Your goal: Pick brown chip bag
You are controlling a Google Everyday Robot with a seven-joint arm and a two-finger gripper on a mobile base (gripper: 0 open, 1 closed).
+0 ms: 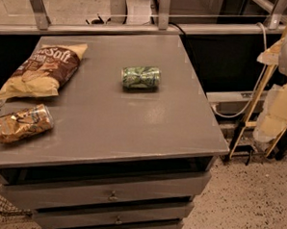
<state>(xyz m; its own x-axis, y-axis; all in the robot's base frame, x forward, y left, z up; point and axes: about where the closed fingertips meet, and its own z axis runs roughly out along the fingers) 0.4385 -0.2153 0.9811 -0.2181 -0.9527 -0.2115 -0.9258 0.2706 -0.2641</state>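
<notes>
The brown chip bag lies flat at the far left of the grey cabinet top. It has a dark brown middle with white "Soft" lettering and pale yellow ends. My gripper shows as pale white and tan shapes at the right edge of the camera view, off the cabinet's right side and far from the bag. It holds nothing that I can see.
A green patterned can lies on its side near the middle back. A shiny gold-brown can lies on its side at the front left, just below the bag. Drawers sit under the top. A yellow ladder frame stands to the right.
</notes>
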